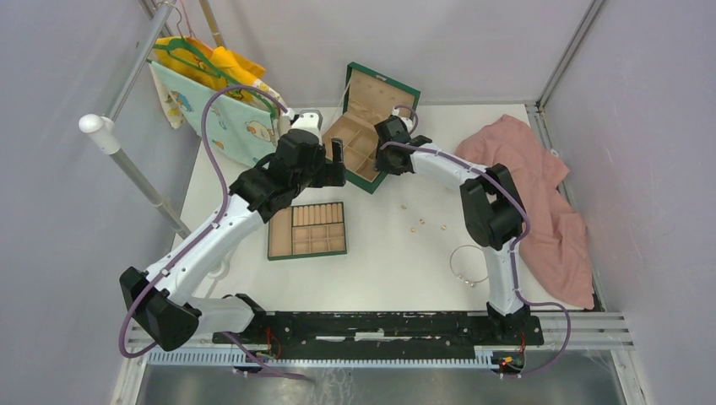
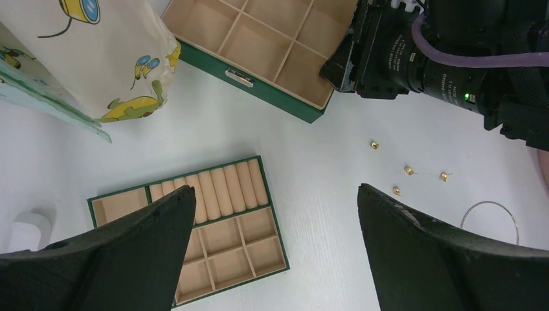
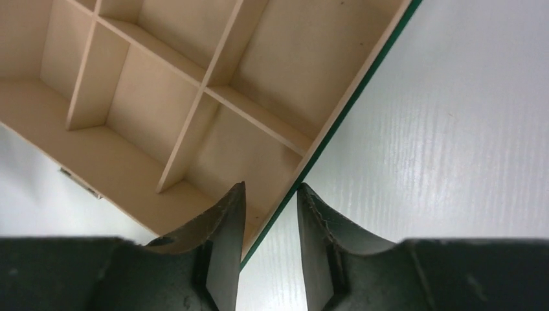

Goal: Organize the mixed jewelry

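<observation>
From above, your left end effector (image 1: 336,162) hangs wide open and empty between the green box with tan compartments (image 1: 342,135) and the flat tan-lined divider tray (image 1: 308,229). Four tiny gold-coloured pieces (image 1: 422,222) lie scattered mid-desk. The thin silver wire hoop (image 1: 463,281) rests toward the near right corner.

Left wrist: the gold pieces (image 2: 408,170) and hoop (image 2: 490,203) lie apart on the bare desk.

Right wrist: your right end effector (image 3: 270,188) stands narrowed astride the box's green rim. You cannot tell whether it pinches.
</observation>
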{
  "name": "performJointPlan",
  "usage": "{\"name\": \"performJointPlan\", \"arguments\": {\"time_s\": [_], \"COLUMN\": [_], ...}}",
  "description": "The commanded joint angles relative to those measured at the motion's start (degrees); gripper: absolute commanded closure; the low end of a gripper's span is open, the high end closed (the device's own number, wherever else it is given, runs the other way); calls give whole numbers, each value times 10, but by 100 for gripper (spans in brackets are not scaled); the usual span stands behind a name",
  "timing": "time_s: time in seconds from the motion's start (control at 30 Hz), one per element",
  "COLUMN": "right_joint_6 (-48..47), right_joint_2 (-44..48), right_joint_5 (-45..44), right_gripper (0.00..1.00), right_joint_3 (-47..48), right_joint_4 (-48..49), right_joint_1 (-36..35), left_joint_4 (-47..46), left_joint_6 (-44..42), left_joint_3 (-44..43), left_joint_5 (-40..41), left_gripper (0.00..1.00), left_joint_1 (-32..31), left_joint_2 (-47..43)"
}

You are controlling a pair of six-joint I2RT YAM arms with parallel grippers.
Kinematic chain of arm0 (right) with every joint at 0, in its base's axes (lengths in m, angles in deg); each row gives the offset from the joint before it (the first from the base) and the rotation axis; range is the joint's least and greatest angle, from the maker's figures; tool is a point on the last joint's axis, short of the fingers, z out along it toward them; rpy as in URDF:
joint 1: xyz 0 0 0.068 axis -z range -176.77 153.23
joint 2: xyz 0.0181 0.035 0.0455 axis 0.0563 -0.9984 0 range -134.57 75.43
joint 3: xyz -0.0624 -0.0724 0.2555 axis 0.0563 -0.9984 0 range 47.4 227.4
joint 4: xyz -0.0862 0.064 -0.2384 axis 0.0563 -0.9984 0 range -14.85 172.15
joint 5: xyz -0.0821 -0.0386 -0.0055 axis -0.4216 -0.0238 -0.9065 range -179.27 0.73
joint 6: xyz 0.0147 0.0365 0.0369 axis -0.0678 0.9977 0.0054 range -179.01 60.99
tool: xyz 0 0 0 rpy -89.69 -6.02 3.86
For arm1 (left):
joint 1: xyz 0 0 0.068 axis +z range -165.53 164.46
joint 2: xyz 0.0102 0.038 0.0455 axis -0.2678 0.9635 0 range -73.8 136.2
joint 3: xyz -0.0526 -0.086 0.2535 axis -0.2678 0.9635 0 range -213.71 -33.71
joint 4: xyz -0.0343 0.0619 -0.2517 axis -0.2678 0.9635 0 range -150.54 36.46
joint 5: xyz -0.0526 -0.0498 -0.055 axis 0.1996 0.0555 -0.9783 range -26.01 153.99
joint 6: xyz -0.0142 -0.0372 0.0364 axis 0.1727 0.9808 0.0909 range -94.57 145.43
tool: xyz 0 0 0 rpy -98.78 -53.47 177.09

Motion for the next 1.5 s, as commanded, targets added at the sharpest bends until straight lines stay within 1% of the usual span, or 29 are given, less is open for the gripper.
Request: {"name": "performJointPlan", "arguments": {"time_s": [0.0,0.1,0.17,0.2,0.23,0.3,0.33,0.43,0.53,0.7,0.77,0.83,1.0,1.1,1.13,1.17,1.23,1.27,1.3,1.4,1.43,1.47], "right_joint_6": [12,-3,-21,-34,-45,-70,-85,-142,-195,-264,-297,-310,-328,-341,-342,-341,-342,-341,-341,-332,-329,-325], "right_joint_2": [3,4,8,9,9,9,9,0,-3,8,9,19,77,103,110,115,135,147,163,226,249,278], "right_joint_5": [-8,-19,-32,-38,-47,-56,-46,-5,13,4,-12,-35,-56,-68,-69,-70,-62,-56,-52,-40,-40,-37], "right_gripper": [61,63,68,74,86,97,100,100,100,100,100,100,99,98,97,93,73,61,52,39,36,36], "right_joint_3": [3,0,0,2,6,12,12,20,21,7,15,10,-79,-117,-126,-130,-133,-132,-130,-130,-145,-170], "right_joint_4": [9,-2,-10,-15,-23,-38,-37,-43,-49,-29,-41,-59,-42,-40,-40,-43,-47,-48,-50,-63,-63,-58], "right_joint_1": [-5,-5,-1,3,8,25,37,78,109,134,134,135,151,161,164,165,165,165,166,165,165,165], "left_joint_4": [-5,-5,-5,-4,-4,-3,-2,-2,-2,-1,-1,6,11,11,11,12,11,11,11,8,9,8], "left_joint_6": [33,32,28,25,22,13,12,10,7,2,-1,-3,-3,-3,-6,-6,-5,-6,-9,-36,-44,-48], "left_joint_3": [0,0,0,-1,-1,-5,-6,-7,-7,-9,-12,-17,-12,-8,-7,-8,-7,-10,-13,-19,-20,-17], "left_joint_5": [-3,-7,-6,-5,-9,-24,-28,-39,-46,-52,-54,-52,-37,-42,-47,-49,-50,-49,-50,-31,-18,-11], "left_gripper": [0,0,0,0,0,0,0,0,0,0,0,0,0,0,0,0,0,0,0,0,0,0], "left_joint_1": [1,1,1,1,1,1,1,0,1,0,0,0,0,0,0,0,0,0,0,-17,-26,-32], "left_joint_2": [-12,-8,-9,-9,-9,-5,-3,2,5,8,9,9,0,-2,-1,0,2,4,6,9,11,12]}}
